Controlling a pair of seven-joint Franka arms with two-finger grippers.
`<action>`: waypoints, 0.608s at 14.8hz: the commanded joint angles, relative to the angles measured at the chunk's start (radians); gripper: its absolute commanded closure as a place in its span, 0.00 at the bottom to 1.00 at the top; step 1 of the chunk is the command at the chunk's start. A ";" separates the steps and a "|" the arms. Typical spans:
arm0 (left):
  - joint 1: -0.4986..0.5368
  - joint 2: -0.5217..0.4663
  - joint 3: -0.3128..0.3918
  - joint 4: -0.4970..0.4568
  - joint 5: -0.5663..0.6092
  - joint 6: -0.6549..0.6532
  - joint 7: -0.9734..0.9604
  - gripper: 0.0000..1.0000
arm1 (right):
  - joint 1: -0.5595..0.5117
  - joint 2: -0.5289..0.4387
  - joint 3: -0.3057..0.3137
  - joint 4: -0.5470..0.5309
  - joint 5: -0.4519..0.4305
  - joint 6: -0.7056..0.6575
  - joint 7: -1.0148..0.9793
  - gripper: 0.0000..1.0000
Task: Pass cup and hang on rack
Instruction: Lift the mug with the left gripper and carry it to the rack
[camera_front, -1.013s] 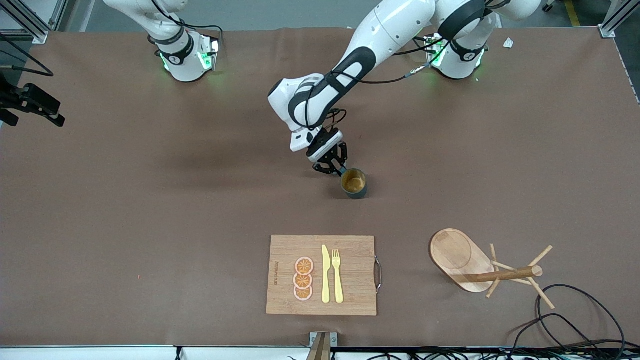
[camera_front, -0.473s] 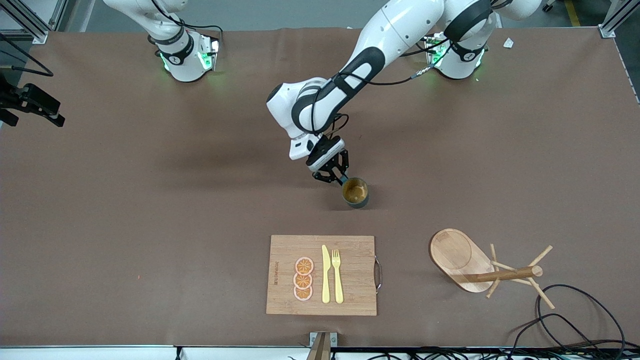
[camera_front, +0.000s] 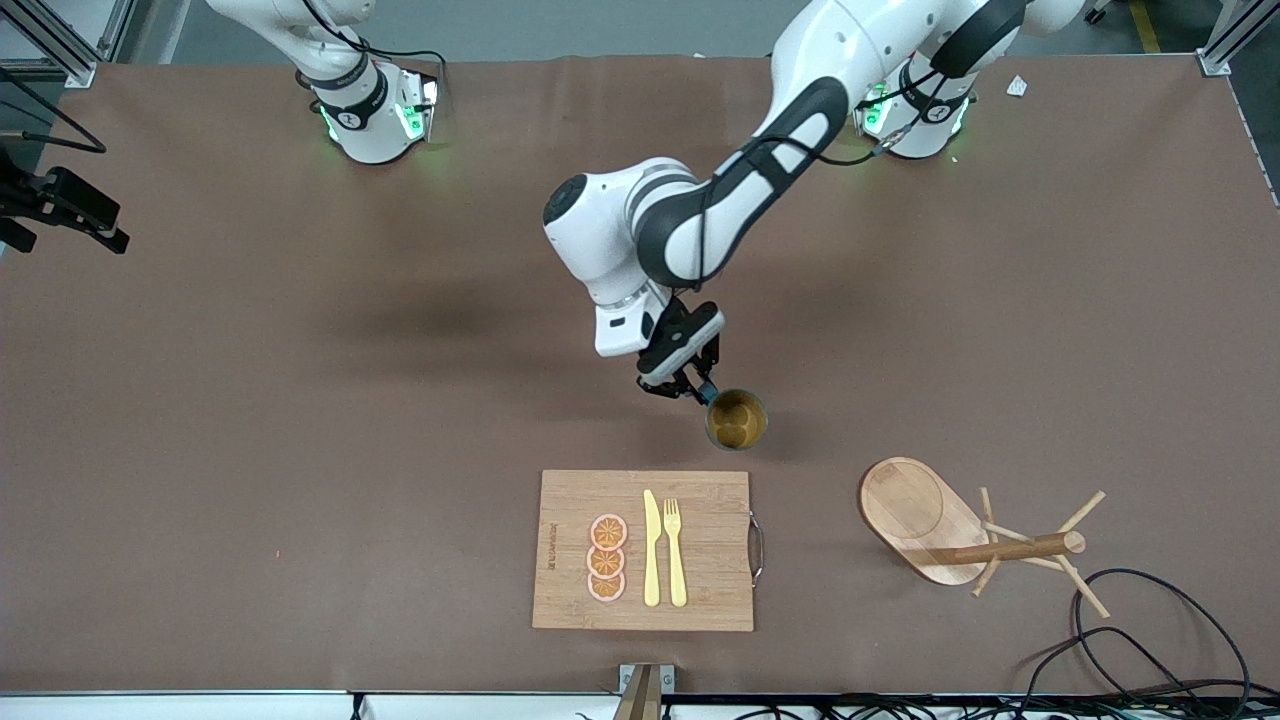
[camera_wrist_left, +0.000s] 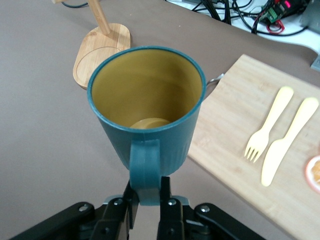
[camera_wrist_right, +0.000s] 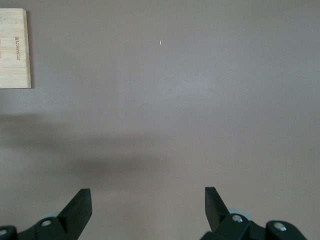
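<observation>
Two grippers were on my list. Left gripper (camera_front: 700, 390): black fingers (camera_wrist_left: 131, 196) pinched on the small handle of the cup (camera_front: 737, 419), which I carried upright in the air over bare table just short of the cutting board (camera_front: 570, 500). Cup: cylindrical, dark teal outside with fine vertical ribbing, matte tan-yellow inside, rim round and whole. Right gripper (camera_wrist_right: 148, 200): fingers spread wide, nothing between them, waiting high over plain brown table. Rack (camera_front: 960, 535): light wood, oval flat base, round post, thin angled pegs, standing toward my left arm's end of the table, nearer the front camera than the cup and well apart from it. Cutting board: rectangular bamboo, metal handle at one short edge, a small printed mark along the other, too small to read; on it lay three orange slices (camera_front: 606, 558), a pale yellow knife (camera_front: 651, 548) and fork (camera_front: 675, 552). Table (camera_front: 250, 400): smooth brown mat, wide open room around the cup. Black cables (camera_front: 1150, 640) coiled at the table edge near the rack.
</observation>
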 joint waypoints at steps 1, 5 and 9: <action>0.058 -0.082 -0.015 0.007 -0.115 0.032 0.081 1.00 | -0.003 -0.016 0.002 -0.005 0.008 0.000 0.009 0.00; 0.155 -0.166 -0.015 0.007 -0.276 0.055 0.147 1.00 | -0.003 -0.016 0.000 -0.005 0.008 0.000 0.009 0.00; 0.290 -0.220 -0.015 0.006 -0.498 0.101 0.229 1.00 | -0.003 -0.016 0.002 -0.005 0.008 0.000 0.009 0.00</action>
